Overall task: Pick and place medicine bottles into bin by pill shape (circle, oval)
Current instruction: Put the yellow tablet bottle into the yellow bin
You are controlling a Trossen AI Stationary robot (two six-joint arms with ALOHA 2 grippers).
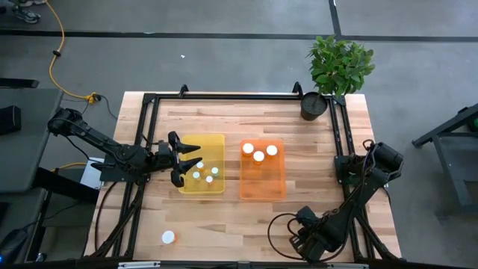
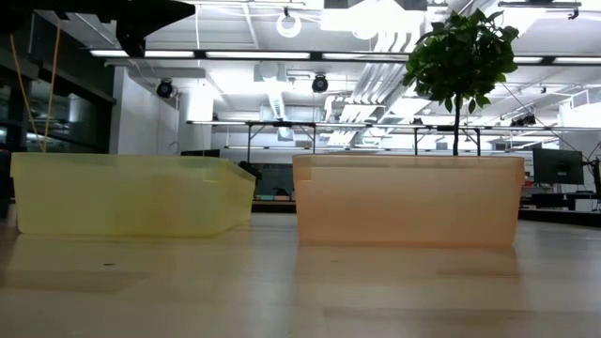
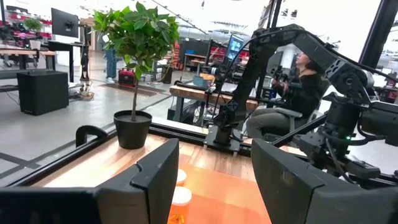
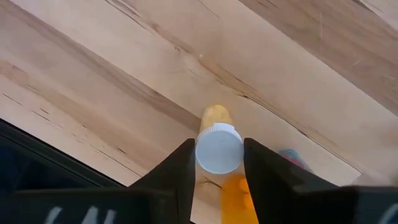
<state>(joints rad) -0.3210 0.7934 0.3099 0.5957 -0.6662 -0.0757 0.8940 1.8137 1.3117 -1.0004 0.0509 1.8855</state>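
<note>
The right gripper (image 4: 216, 163), low at the table's near right corner, has its 2 dark fingers part open around the round white cap of a small amber-bodied medicine bottle (image 4: 218, 148), not yet gripping it, just above the pale wooden tabletop (image 4: 93, 74). Away to its left, the translucent orange plastic bin (image 1: 262, 169) contains 3 white-capped bottles (image 1: 259, 152); beyond that, the translucent yellow plastic bin (image 1: 202, 164) contains 4 smaller white-capped ones (image 1: 204, 171). The left gripper (image 1: 181, 158) hovers over the yellow bin's edge, fingers spread, empty. 1 lone white-capped bottle (image 1: 168, 237) stands near the front left edge.
</note>
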